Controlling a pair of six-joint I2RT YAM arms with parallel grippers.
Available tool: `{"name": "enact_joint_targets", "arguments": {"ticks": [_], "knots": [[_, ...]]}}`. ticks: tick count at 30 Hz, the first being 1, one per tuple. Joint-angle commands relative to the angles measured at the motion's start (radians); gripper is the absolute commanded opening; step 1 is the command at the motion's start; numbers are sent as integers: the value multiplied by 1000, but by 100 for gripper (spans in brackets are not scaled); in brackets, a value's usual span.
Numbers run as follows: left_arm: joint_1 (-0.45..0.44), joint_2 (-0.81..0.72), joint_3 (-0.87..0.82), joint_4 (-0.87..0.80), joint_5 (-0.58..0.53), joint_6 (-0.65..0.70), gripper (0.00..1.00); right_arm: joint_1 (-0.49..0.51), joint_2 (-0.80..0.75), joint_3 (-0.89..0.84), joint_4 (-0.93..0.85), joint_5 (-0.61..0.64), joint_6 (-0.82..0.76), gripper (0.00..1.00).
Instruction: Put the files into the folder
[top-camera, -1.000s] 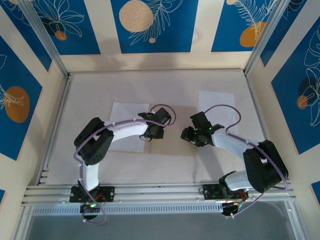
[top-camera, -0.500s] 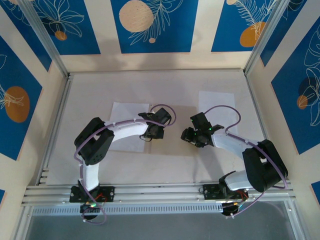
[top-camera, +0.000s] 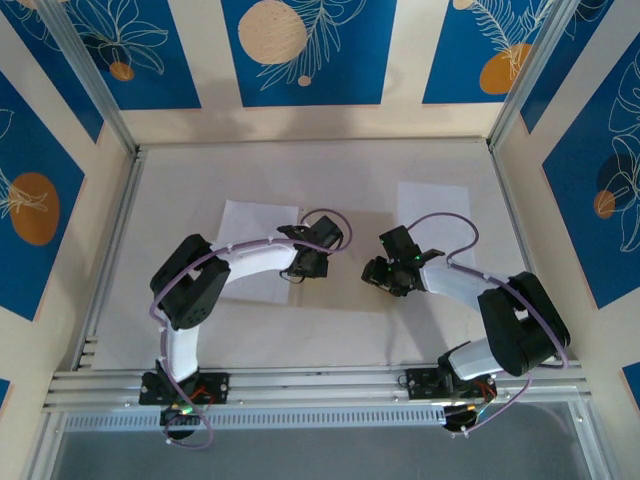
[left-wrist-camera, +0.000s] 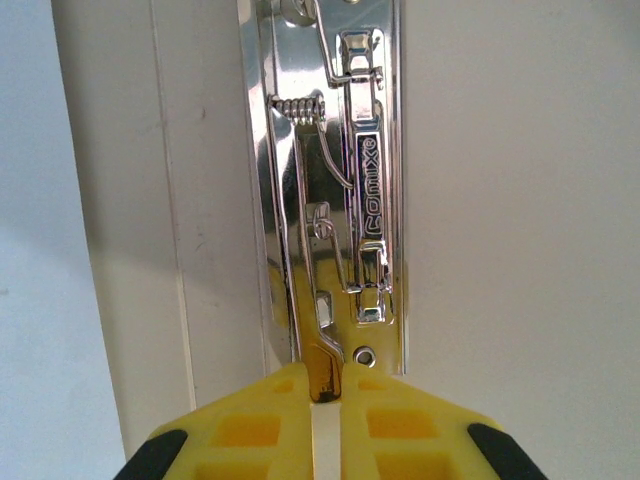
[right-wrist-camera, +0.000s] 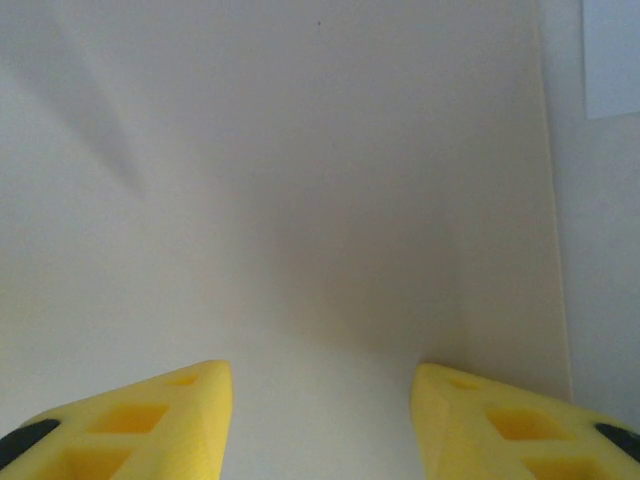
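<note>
The folder (top-camera: 340, 292) lies open and flat on the table between my two arms, its pale tan inside (left-wrist-camera: 500, 200) facing up. Along its spine runs a shiny metal clip (left-wrist-camera: 345, 190). My left gripper (left-wrist-camera: 330, 395) (top-camera: 301, 268) is shut on the lower end of the clip's lever. One white file (top-camera: 250, 238) lies on the folder's left cover, partly under my left arm; its edge (left-wrist-camera: 25, 250) shows in the left wrist view. The other file (top-camera: 432, 205) (right-wrist-camera: 612, 55) lies past the folder's right edge. My right gripper (right-wrist-camera: 322, 400) (top-camera: 379, 272) hovers open over the right cover (right-wrist-camera: 300, 200), holding nothing.
Metal frame rails (top-camera: 112, 240) run along the table's left, right and near sides, with blue patterned walls behind them. Bare table (top-camera: 300, 175) lies beyond the sheets at the back.
My left fingers have closed tighter on the clip lever. The right arm has shifted slightly to the left, its jaws unchanged.
</note>
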Motion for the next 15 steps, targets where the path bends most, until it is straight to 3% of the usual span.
{"name": "enact_joint_targets", "arguments": {"ticks": [1,15], "knots": [[-9,44,-1,-11,45,-14,10,-4,38,-2,-5,-17,-6,52],[-7,63,-29,40,99,-32,7,-4,72,4,-3,-18,-8,52]]}}
